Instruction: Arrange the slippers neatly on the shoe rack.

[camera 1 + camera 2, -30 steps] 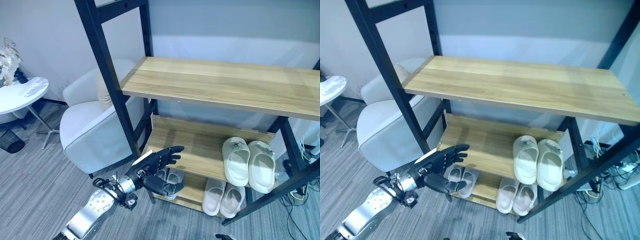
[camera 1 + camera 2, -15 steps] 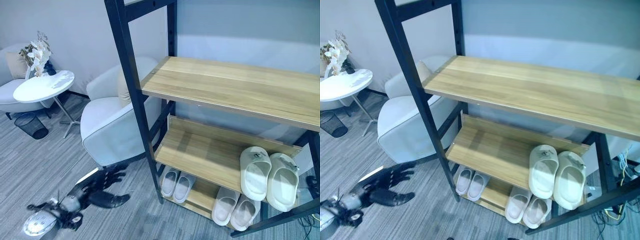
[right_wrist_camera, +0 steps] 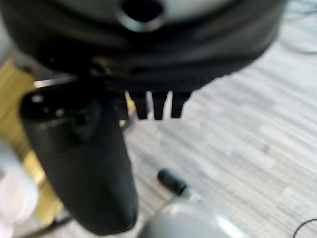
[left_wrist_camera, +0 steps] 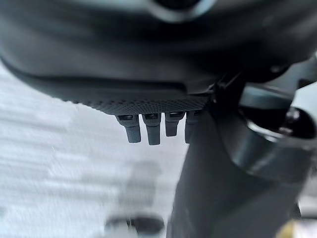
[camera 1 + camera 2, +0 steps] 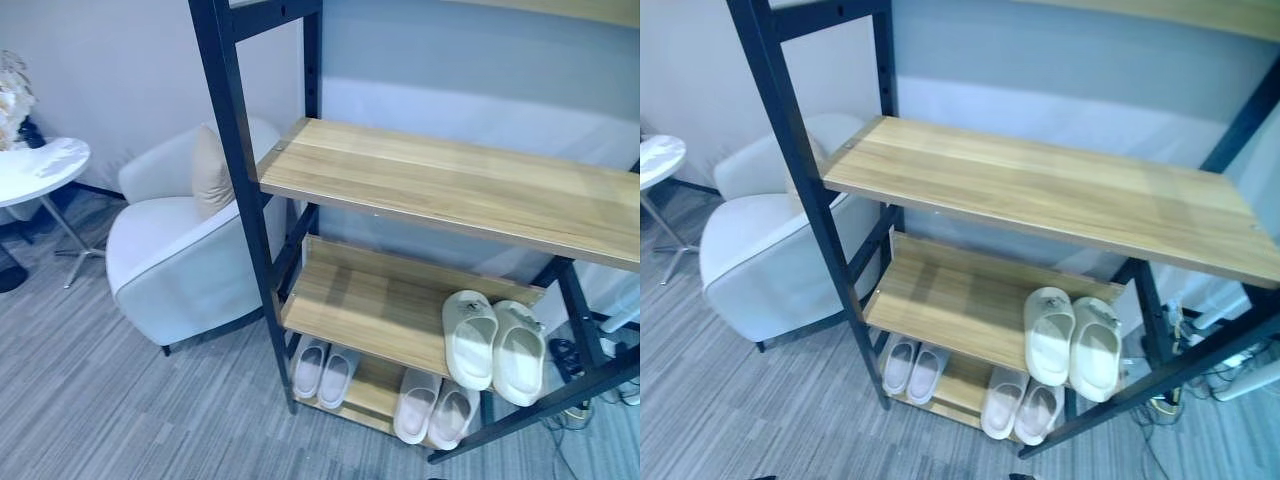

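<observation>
We look down on a tall shoe rack (image 5: 250,250) with a black metal frame and pale wooden shelves, standing on grey striped carpet (image 5: 90,400). Its wide upper shelf (image 5: 450,190) is bare wood. To the rack's left, just beside its front post, sits a white armchair (image 5: 170,265) with a beige cushion (image 5: 208,172) leaning against its back. Further left, at the edge of the head views, we see part of a round white side table (image 5: 35,172).

On the middle shelf (image 5: 370,305), toward its right end, a pair of chunky cream slippers (image 5: 495,343) lies side by side, touching, toes pointing to the back edge. On the bottom shelf (image 5: 372,385) we see two more pairs: a pair of pale slippers at the left (image 5: 324,369), just inside the front post, and a second pale pair at the right (image 5: 434,408), beneath the cream pair. Each pair lies neatly parallel.

In the left wrist view, our left hand (image 4: 153,106) shows straight, relaxed fingers with nothing in them, above the carpet. In the right wrist view, our right hand (image 3: 153,89) likewise has loose, extended fingers and holds nothing.
</observation>
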Robot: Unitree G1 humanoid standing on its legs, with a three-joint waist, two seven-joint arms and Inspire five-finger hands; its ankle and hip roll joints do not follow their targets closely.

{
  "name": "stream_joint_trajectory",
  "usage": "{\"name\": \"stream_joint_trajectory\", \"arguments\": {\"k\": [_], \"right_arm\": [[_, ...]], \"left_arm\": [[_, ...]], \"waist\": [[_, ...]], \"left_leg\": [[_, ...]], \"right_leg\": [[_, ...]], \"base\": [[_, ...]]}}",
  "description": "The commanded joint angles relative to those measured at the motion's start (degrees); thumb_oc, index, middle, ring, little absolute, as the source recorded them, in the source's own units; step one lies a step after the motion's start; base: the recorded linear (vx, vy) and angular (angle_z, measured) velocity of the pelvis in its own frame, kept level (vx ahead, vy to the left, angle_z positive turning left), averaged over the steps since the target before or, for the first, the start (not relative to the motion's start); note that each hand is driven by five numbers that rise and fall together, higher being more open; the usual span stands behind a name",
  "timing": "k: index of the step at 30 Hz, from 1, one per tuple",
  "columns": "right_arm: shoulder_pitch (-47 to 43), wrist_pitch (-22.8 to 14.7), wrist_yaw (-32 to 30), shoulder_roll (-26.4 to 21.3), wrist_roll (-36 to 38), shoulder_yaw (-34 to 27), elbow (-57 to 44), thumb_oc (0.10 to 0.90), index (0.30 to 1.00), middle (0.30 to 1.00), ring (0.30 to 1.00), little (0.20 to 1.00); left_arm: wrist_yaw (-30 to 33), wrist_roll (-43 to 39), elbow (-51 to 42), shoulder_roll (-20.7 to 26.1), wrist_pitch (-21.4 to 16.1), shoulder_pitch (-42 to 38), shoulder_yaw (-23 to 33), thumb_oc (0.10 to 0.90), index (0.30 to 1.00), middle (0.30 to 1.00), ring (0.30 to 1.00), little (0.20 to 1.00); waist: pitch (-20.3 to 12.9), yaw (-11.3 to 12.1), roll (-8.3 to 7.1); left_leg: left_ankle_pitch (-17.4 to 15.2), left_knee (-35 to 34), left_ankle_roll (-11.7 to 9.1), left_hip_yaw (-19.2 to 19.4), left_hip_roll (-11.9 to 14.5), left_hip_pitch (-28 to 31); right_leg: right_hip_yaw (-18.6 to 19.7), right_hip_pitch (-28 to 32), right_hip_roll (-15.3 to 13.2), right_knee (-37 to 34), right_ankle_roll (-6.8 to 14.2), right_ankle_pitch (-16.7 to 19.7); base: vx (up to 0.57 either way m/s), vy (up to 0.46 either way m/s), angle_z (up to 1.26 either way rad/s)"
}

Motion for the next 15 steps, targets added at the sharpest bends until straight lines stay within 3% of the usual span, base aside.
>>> {"name": "stream_joint_trajectory", "arguments": {"k": [1,8,15], "right_arm": [[-1.5,-0.2,0.5,-1.9,2.1,0.4,0.4,0.800,0.900,0.900,0.900,0.900],[-2.6,0.2,0.3,-1.6,1.1,0.9,0.7,0.800,0.900,0.900,0.900,0.900],[-2.2,-0.2,0.0,1.1,8.1,-2.0,0.6,0.800,0.900,0.900,0.900,0.900]], "left_arm": [[3.7,3.8,3.0,3.1,-0.7,-3.7,1.5,0.800,0.900,0.900,0.900,0.900],[4.6,4.9,2.0,-0.3,-0.8,-4.4,-0.7,0.800,0.900,0.900,0.900,0.900],[5.2,5.2,0.0,-3.1,-1.1,-6.1,-4.5,0.800,0.900,0.900,0.900,0.900]], "waist": [[0.9,-0.2,-0.45],[1.6,-0.3,-1.00],[2.5,-1.8,-0.60]], "left_leg": [[-2.7,0.1,-0.3,1.9,-0.6,-0.5],[-3.5,0.1,0.7,3.9,-1.3,-0.1],[-4.4,0.1,2.0,5.4,-2.4,0.4]], "right_leg": [[1.1,-0.2,-3.0,0.2,4.2,-0.8],[3.9,-1.5,-3.5,0.2,4.8,0.5],[7.2,-2.5,-4.1,0.2,5.4,1.4]], "base": [[0.01,0.060,-0.28],[0.00,0.047,-0.25],[0.00,0.058,-0.23]]}}
